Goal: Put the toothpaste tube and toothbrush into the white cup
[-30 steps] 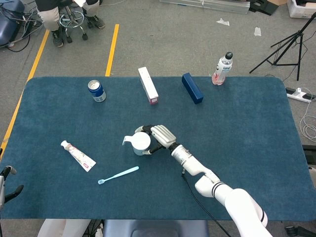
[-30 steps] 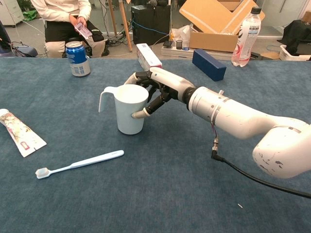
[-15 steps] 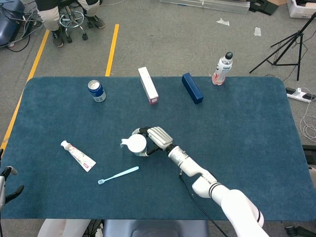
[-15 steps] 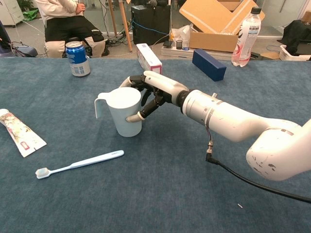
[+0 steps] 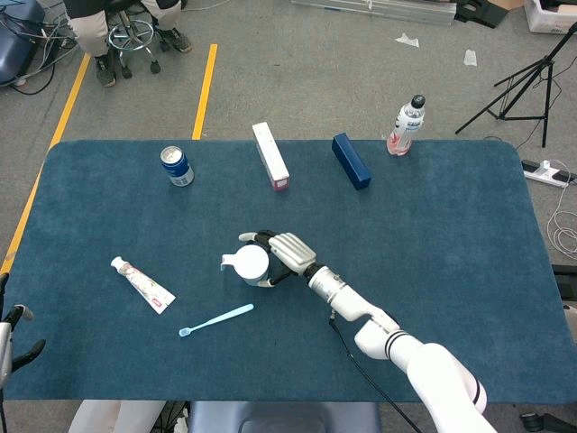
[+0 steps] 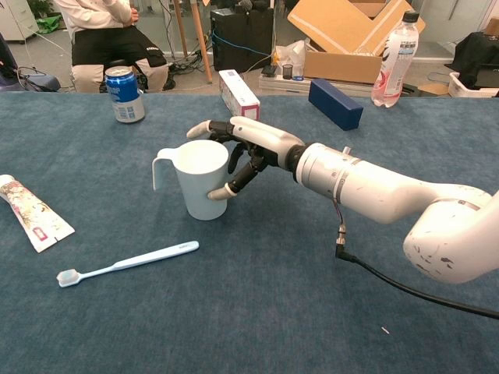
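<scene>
The blue table (image 5: 451, 225) filled the middle of the room. The right arm (image 6: 390, 195) reached across it, its hand (image 6: 249, 144) beside the cup (image 6: 199, 175), fingers (image 6: 204, 125) spread and loosened, one tip touching the cup's side low down; whether it gripped at all I couldn't tell. The cup stood upright near the table's middle, handle pointing away from the hand. The left hand (image 5: 11, 336) barely showed at the table's near left corner, too little to judge its fingers.

Along the far edge stood a bottle (image 6: 394, 54), a dark blue box (image 6: 335, 103), a white carton (image 6: 238, 92) and a blue can (image 6: 125, 93); no writing on any was legible. The tube (image 6: 27, 212) lay flat at left, its print unreadable, and the toothbrush (image 6: 125, 263) lay between it and the cup, apart from both.
</scene>
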Controlling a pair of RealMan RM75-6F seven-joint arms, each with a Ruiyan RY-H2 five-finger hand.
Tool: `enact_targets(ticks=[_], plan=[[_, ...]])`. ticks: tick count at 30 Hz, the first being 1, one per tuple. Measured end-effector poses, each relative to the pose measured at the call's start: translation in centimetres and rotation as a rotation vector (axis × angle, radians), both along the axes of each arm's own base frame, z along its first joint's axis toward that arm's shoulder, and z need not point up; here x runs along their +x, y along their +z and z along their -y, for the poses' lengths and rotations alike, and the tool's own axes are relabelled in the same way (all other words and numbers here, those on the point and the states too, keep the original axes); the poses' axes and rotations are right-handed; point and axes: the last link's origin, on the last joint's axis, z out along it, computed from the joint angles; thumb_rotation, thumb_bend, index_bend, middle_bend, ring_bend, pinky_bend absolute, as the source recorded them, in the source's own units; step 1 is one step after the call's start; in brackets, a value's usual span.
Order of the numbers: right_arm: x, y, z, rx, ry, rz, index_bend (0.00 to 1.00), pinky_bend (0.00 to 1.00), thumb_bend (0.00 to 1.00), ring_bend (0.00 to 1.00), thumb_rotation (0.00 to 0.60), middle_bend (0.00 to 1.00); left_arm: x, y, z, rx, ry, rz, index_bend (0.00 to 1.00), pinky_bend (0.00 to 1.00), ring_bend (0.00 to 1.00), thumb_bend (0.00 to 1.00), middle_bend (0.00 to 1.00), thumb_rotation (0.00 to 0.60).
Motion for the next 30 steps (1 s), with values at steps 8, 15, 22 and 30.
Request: enact_targets(ticks=[8,15,22,30], plan=[[0.0,1.1,0.2,-0.032,0.026,0.0,0.02,0.39,0.0,0.07,0.6,0.15,-0.1,-0.3,0.0,-0.009,0.002,-0.004,0.47,0.0,0.0,0.02,0.06,0.6],[-0.3,2.6,0.4,-0.113,0.077,-0.047,0.02,0.38,0.0,0.06,0.6,0.14,-0.2,-0.8,-0.1,-0.024,0.009,-0.007,0.47,0.0,0.0,0.02,0.06,0.6],[-1.5,5.6,0.4,-0.276,0.145,-0.183,0.02,0.37,0.0,0.05,0.6,0.13,-0.5,-1.2,-0.5,-0.032,0.015,-0.011,0.47,0.0,0.0,0.02,0.06,0.6],[-3.1,10.7,-1.3,-0.437,0.172,-0.369,0.02,0.37,0.0,0.04,0.6,0.12,-0.8,-2.0,-1.1,-0.059,0.02,-0.013,0.47,0.0,0.0,0.02,0.06,0.6]])
